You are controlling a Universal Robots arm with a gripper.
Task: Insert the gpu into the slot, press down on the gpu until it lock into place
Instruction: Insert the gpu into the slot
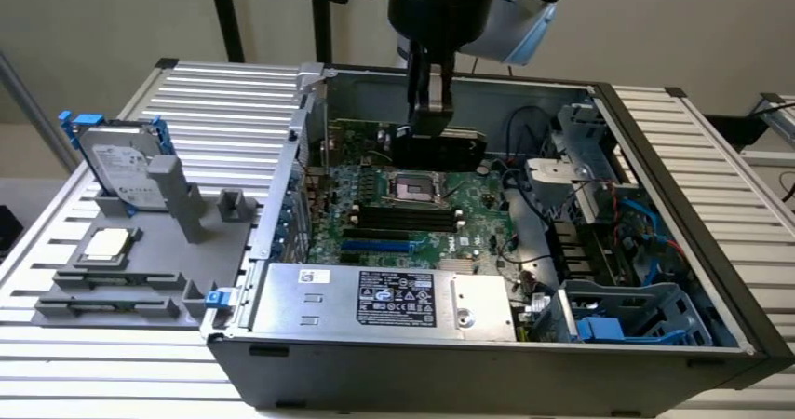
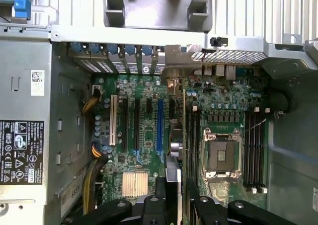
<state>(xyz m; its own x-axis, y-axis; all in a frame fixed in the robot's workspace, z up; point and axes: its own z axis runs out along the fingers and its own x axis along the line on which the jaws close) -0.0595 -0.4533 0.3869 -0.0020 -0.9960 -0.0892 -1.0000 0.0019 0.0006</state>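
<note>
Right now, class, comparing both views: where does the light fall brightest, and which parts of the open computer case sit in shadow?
Exterior view: the slatted table and the silver power supply catch the most light, while the gpu reads as a dark block over the board. Wrist view: the motherboard is evenly lit, and the case wall is dimmer.

Open computer case (image 1: 497, 372) lying on a ribbed metal table (image 1: 100, 382). Inside: green motherboard (image 1: 478, 209) with an empty CPU socket (image 1: 414, 188) and black memory strips (image 1: 404, 219) just beside it; a silver labelled power supply (image 1: 385, 298) against the near wall; a blue-grey drive cage (image 1: 634, 312) at the exterior view's right. Wrist view: white connector (image 2: 114, 119), finned heatsink (image 2: 135, 184), yellow-and-black cables (image 2: 89, 185). Outside the case, a grey fixture (image 1: 125, 289) bears a hard drive (image 1: 118, 163) and a processor (image 1: 106, 244).
</note>
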